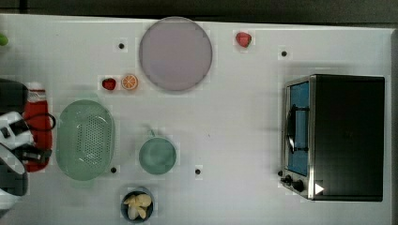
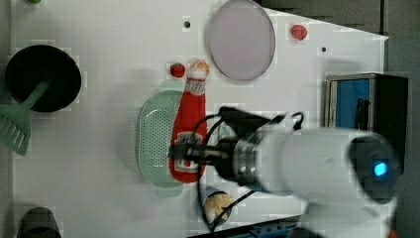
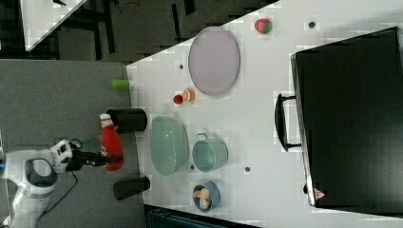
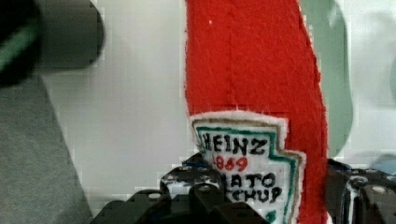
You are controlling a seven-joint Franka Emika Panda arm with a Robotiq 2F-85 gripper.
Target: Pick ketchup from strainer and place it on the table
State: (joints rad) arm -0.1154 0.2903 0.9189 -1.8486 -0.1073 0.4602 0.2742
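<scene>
**A:** On the white table (image 1: 244,122), which containers do you see, from the biggest one?

**B:** The biggest is the black toaster oven (image 1: 345,137) at the top view's right; its glass door is closed and I cannot tell what is inside. Next is the grey round plate (image 1: 175,53), with nothing on it. Then the pale green strainer (image 1: 85,139), and its perforated bowl holds nothing. Beside it, toward the top view's right, stands the teal cup (image 1: 157,155), also with nothing in it. The smallest is a blue bowl (image 1: 137,205) with pale yellow pieces inside.

**A:** Where is the ketchup?

**B:** The ketchup (image 3: 112,141) is out of the strainer. In the right view it hangs beyond the table's edge, above the grey floor (image 3: 57,104), with the white cap pointing to the right view's top. The gripper (image 2: 179,151) holds it at the lower body, by the label; the fingers (image 4: 196,184) are partly apart and pressed on both sides of the soft red bottle.

**A:** And small things on the surface?

**B:** Two strawberries, one (image 1: 109,84) beside an orange slice (image 1: 129,82) and another (image 1: 243,39) near the plate, and some small dark dots. In the left view a green spatula (image 2: 19,124) leans on a black round dish (image 2: 43,77).
</scene>
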